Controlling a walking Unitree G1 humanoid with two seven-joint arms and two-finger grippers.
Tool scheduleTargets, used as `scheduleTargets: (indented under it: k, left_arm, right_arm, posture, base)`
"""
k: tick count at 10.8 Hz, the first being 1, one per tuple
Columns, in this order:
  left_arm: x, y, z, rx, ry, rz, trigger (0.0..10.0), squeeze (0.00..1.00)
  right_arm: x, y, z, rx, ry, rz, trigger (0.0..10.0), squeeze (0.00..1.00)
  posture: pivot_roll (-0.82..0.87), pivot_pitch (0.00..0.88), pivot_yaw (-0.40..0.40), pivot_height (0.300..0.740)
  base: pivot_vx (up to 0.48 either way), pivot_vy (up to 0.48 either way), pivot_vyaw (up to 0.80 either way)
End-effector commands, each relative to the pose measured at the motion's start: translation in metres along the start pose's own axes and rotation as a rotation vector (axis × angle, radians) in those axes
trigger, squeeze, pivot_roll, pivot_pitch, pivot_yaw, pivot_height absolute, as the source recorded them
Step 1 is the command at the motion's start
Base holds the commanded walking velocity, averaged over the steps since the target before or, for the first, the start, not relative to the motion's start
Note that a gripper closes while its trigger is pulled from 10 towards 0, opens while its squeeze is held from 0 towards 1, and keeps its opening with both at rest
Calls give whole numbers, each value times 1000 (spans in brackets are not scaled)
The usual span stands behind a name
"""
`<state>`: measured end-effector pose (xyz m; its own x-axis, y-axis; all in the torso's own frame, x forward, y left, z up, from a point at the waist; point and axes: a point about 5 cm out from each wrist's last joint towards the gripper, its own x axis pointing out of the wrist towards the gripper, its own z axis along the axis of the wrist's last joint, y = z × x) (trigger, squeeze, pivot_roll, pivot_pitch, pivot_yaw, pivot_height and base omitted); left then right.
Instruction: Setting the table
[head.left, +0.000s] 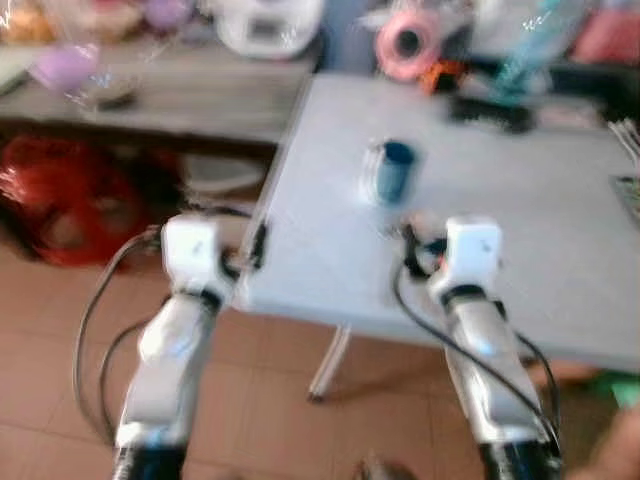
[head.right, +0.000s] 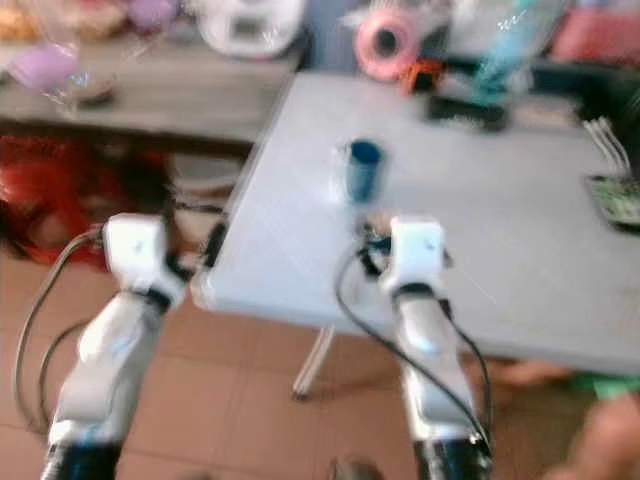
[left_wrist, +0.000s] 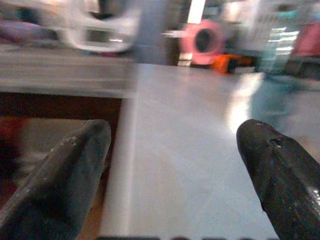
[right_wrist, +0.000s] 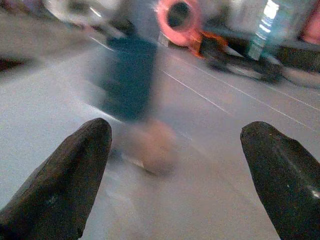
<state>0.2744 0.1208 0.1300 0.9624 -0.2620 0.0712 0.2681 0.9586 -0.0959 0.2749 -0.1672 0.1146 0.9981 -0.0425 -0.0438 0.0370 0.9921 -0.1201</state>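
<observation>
A blue cup (head.left: 392, 172) stands upright on the white table (head.left: 540, 230), toward its left half. My right gripper (right_wrist: 176, 127) is open just in front of the cup, well above the tabletop. A small brownish thing (right_wrist: 150, 147), too blurred to name, lies between the cup and the fingers. My left gripper (left_wrist: 175, 130) is open at the table's near left corner, pointing along the table's left edge, with nothing between its fingers. All views are blurred.
A round pink thing, a teal bottle (head.left: 525, 50) and a dark object (head.left: 490, 112) crowd the table's far edge. A low grey shelf (head.left: 170, 100) with a white appliance (head.left: 268, 25) stands to the left, with a red stool (head.left: 60, 200) below it.
</observation>
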Motion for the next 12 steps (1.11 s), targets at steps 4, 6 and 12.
scheduleTargets:
  k: [4, 6, 12]
  left_arm:
    - [-7, 8, -1, 61, 12, 27, 10000, 0]
    - [-15, 14, -7, 56, 57, 18, 10000, 0]
    - [-34, 23, 0, 196, 117, 38, 10000, 0]
  right_arm:
    - [5, 1, 6, 33, -7, 2, 10000, 0]
    - [13, 3, 11, 54, 18, 57, 10000, 0]
    - [24, 19, 0, 163, 177, 180, 10000, 0]
  posture:
    - [16, 0, -18, 740]
    - [25, 0, -7, 740]
    - [92, 67, 15, 740]
  base:
    - [80, 0, 0]
    - [0, 0, 0]
    - [0, 0, 0]
